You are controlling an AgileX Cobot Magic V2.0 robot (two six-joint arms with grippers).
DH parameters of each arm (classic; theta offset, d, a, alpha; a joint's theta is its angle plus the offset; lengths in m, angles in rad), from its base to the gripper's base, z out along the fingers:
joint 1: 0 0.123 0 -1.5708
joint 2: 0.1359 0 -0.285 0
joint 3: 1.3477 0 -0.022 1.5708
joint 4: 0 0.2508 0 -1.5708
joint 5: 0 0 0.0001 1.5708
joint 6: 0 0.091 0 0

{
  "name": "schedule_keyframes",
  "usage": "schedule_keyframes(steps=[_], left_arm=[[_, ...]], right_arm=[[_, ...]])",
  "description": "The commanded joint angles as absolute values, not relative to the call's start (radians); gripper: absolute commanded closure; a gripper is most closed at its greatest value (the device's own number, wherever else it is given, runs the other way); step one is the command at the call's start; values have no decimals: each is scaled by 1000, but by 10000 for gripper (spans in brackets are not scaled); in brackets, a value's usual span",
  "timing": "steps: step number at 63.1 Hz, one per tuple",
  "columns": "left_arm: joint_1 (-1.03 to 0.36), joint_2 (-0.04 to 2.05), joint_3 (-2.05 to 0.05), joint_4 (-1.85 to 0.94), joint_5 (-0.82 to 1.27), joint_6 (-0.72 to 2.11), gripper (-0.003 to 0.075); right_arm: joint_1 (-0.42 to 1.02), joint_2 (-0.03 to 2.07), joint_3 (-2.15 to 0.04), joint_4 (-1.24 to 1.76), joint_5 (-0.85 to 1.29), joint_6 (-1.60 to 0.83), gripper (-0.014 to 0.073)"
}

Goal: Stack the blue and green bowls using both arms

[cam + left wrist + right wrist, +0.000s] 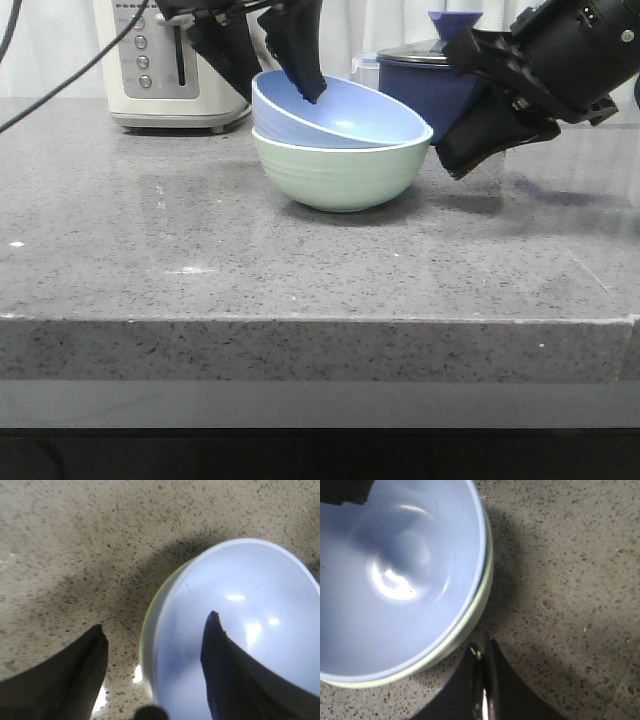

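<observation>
Front view, blue bowl (345, 115) tilted in green bowl (340, 175), left fingers (300, 75) straddling rim

Bowls: two. One blue bowl (345, 115) and one green bowl (340, 175).

Robot arms: two, each with one gripper, giving one left gripper (262, 62) and one right gripper (470, 150).

Gripper fingers: two on the left gripper; one finger (65, 680) shows on either side of the blue bowl's rim in the left wrist view.

Saucepans: one dark blue saucepan (430, 90), with one lid (415, 50).

Toasters: one white toaster (165, 70).

Countertops: one grey speckled countertop (300, 270).
</observation>
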State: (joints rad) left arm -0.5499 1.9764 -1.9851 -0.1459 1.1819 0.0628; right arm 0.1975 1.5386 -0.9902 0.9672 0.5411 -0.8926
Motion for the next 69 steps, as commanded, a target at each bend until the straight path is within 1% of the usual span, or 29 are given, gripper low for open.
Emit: schedule_keyframes(steps=[1, 11, 20, 37, 48, 62, 69], left_arm=[[-555, 1853, -2027, -122, 1159, 58, 299], [-555, 1747, -1993, -73, 1154, 27, 299], [-555, 1619, -1882, -68, 1111, 25, 300], [-555, 1358, -1541, 73, 1027, -68, 299], [-555, 1166, -1312, 111, 962, -109, 299], [-555, 953, -1088, 111, 916, -173, 299], [-555, 865, -1007, 111, 914, -215, 299]], right_arm=[[193, 1506, -1016, 1005, 526, -904, 657], [193, 1506, -1016, 1005, 526, -904, 657], [193, 1506, -1016, 1005, 526, -904, 657], [193, 1506, -1016, 1005, 526, -904, 657], [193, 1506, -1016, 1006, 526, -904, 657], [191, 1506, -1016, 988, 536, -904, 657], [189, 1483, -1023, 908, 577, -874, 648]])
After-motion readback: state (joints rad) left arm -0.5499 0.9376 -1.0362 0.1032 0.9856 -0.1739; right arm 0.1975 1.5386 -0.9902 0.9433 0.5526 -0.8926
